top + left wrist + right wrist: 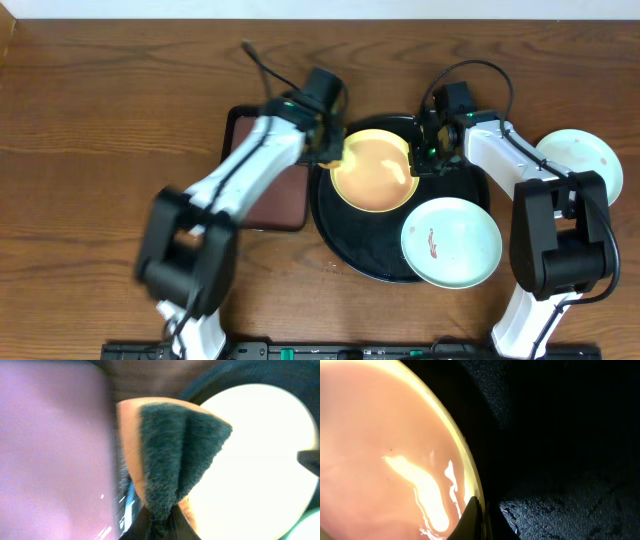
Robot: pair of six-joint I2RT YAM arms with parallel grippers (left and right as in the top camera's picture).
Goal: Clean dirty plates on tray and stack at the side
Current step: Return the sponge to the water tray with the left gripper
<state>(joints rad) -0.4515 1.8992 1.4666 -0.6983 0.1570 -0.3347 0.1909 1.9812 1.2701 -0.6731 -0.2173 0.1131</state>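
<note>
- Brown tray point(272, 195) lies left of the black tray point(365, 255), under the left arm; not in the way.
- Left claw point(328, 150) is pinched on a sponge point(175, 455) at the yellow plate's point(372, 172) left rim. Best move: press flat and sweep the whole face.
- Yellow plate sits on the black tray's back half; no smear visible.
- Right claw point(424, 158) is clamped on its right rim and should brace against the sweep.
- Smeared plate point(452, 242) overhangs the front-right tray rim, close by; bump risk.
- Clean plate point(580, 160) is far right on the surface point(100, 120), likely the stack spot.
</note>
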